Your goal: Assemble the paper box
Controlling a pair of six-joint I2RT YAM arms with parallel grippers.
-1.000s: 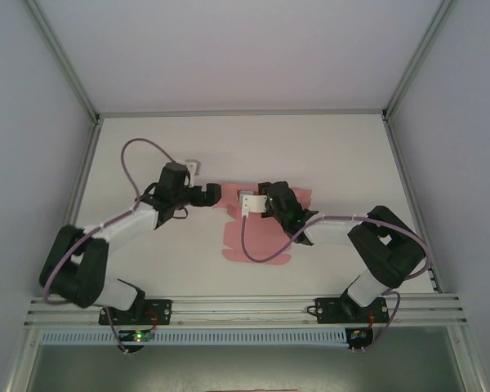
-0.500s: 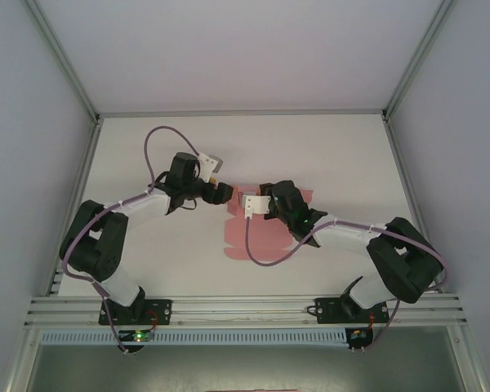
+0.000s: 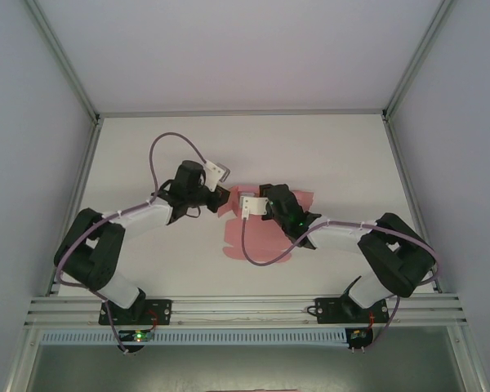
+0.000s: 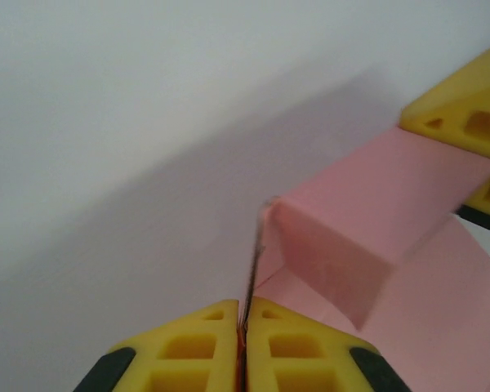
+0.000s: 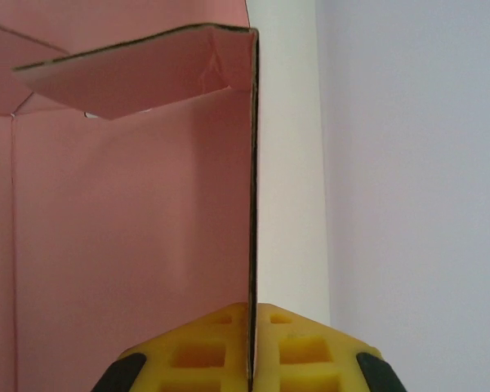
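The left arm (image 3: 139, 216) and right arm (image 3: 343, 230), bolted to a metal rail (image 3: 245, 306) at the near edge, meet over a pink paper box (image 3: 265, 235) that lies part flat, part folded near the middle of a white worktop (image 3: 343, 155). The left gripper (image 4: 243, 317) reaches in from the left to the sheet's far-left corner. Its yellow fingers (image 4: 198, 347) are pressed together on a thin pink flap that stands upright and shows edge-on to the wrist camera. Just beyond that flap a folded panel of the same card rises off the worktop like a low wall, with more pink card lying flat to its right. At the far-right end of this raised panel, the other arm's yellow fingers are in sight from the left wrist. The right gripper (image 5: 251, 314) comes in from the right, close beside the left one. Its yellow fingers (image 5: 298, 347) pinch another upright pink wall, also seen edge-on, whose top bends over to the left into a short flap. Left of the pinched wall lies creased pink card. Right of it are a strip of bare worktop and a pale grey wall (image 5: 416, 204). A purple cable (image 3: 171, 135) loops up from the left arm, and another from the right arm crosses the near part of the sheet.
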